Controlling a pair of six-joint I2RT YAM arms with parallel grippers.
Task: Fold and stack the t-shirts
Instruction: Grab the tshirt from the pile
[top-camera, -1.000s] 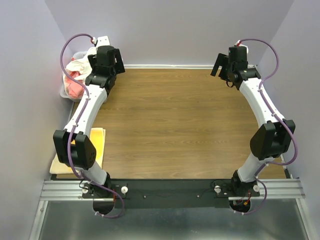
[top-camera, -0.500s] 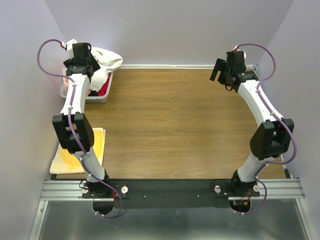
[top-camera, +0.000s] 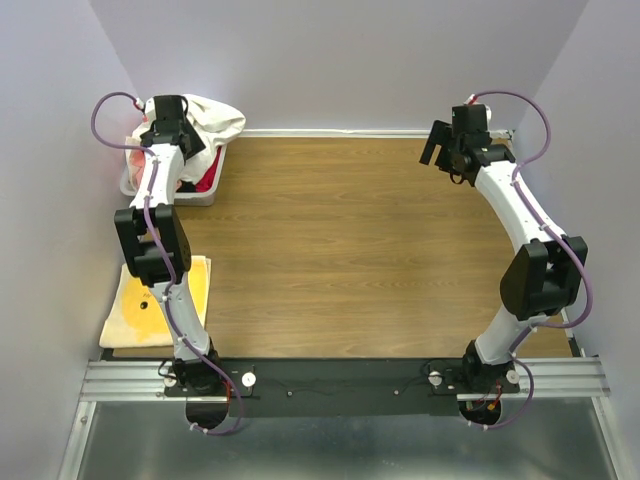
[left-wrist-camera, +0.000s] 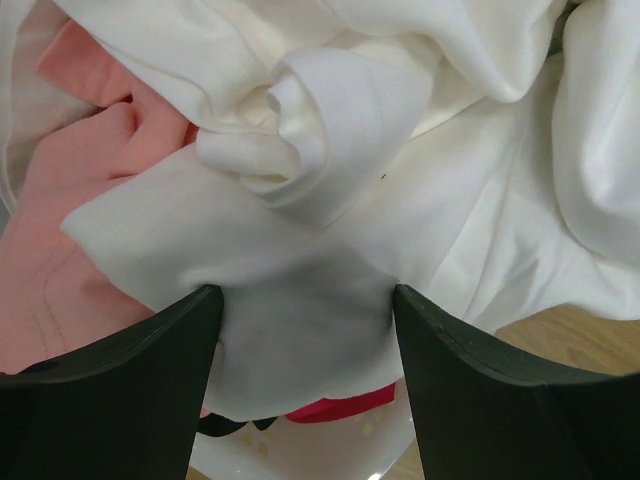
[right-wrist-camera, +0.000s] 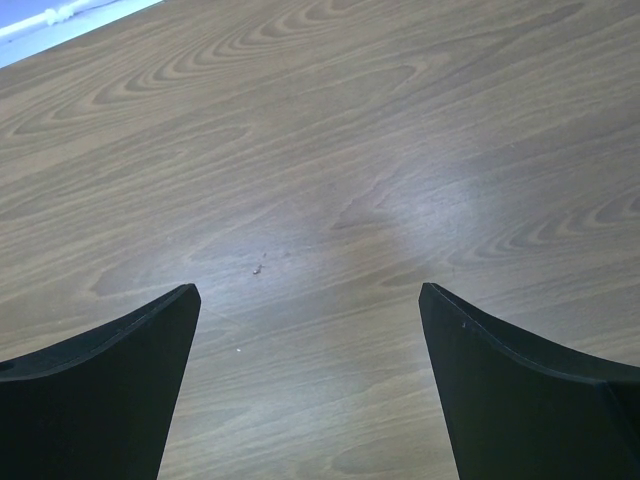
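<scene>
**Lilac walls, wood tabletop, t-shirts heaped at the far-left corner**

Pale lilac walls (top-camera: 340, 60) close in a brown wood-grain tabletop (top-camera: 350, 240) in the overhead view. A basket (top-camera: 195, 198) sits at the far-left corner of the tabletop, with a white t-shirt (top-camera: 218, 118) piled over its rim and a red t-shirt (top-camera: 208, 180) showing low on its right side. The left gripper (top-camera: 185, 135) hangs over that heap. The right gripper (top-camera: 440, 145) is near the far-right corner, above bare wood and well apart from the shirts. A folded yellow cloth (top-camera: 195, 285) lies at the near-left edge, partly under the left arm.

From the left wrist, the left gripper's jaws stand spread wide, with a crumpled fold of the white t-shirt between the two dark fingers (left-wrist-camera: 120, 390); they are not pinching it. A salmon-pink t-shirt (left-wrist-camera: 60, 230) lies to the left under the white one, and a strip of the red t-shirt peeks out beneath, just above the basket's white plastic.

From the right wrist, the right gripper's jaws are spread even wider, and only wood grain shows between the fingers (right-wrist-camera: 520, 390)
</scene>
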